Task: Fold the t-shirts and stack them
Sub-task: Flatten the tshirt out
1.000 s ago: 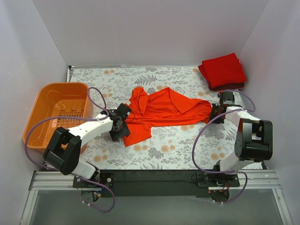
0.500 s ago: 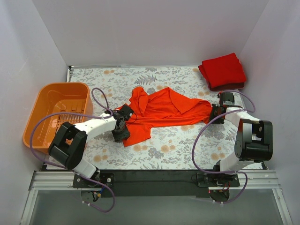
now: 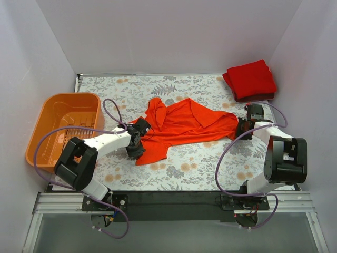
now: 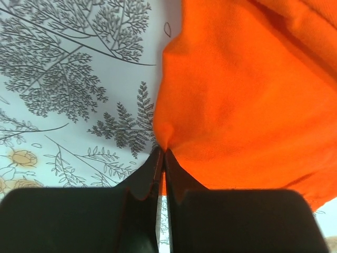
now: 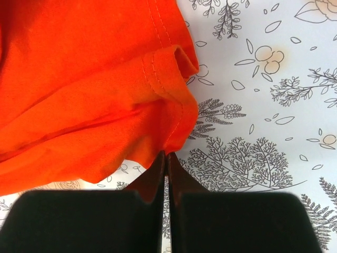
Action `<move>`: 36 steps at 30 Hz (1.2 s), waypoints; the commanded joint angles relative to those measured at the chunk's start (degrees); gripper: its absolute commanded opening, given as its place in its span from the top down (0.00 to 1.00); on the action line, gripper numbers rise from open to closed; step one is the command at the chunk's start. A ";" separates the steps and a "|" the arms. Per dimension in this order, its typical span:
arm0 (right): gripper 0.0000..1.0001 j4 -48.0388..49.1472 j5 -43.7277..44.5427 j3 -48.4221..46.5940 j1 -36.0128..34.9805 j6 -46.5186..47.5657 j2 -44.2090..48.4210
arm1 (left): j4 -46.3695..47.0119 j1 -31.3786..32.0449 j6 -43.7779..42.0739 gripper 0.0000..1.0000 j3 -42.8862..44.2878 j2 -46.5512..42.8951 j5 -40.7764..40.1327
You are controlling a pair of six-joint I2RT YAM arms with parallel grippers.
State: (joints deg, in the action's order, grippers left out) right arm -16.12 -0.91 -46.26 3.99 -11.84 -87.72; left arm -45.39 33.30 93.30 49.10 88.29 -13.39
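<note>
Left end effector (image 4: 162, 152): newly clamped on orange-red t-shirt (image 4: 242, 95) | right end effector (image 5: 166, 156): still pinching it

An orange plastic basket (image 3: 66, 116) sits at the floral table's (image 3: 189, 168) left edge.

White walls (image 3: 168, 31) enclose a floral-patterned table (image 3: 200, 163).

Bright, even, diffuse light; faint soft shadows. Wrist views sharp farther out; fingers (image 4: 137, 211) near lens blurred.
</note>
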 commanded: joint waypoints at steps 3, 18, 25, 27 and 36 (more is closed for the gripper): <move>0.99 -0.05 -2.25 -0.93 -0.21 -1.25 3.87 | -4.88 -2.35 -1.08 1.00 6.34 -4.26 -9.45; 0.99 -17.62 0.64 -29.92 -0.21 0.67 18.10 | -15.79 -12.47 -16.12 1.00 58.90 -6.54 -30.72; 0.99 -22.11 6.71 -40.56 -0.12 2.96 30.58 | -2.63 -12.47 -27.80 1.00 60.68 -24.29 -32.85; 0.99 -22.73 7.41 -43.11 -0.03 4.01 33.75 | -0.50 -12.47 -30.44 1.00 60.23 -29.22 -32.14; 0.99 -23.17 9.35 -49.72 -0.56 6.21 39.21 | 2.49 -12.56 -38.36 1.00 73.58 -27.75 -28.28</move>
State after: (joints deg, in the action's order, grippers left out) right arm -37.26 -1.02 -95.50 2.24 -9.93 -46.59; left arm -46.00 21.93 61.67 119.48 55.90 -35.18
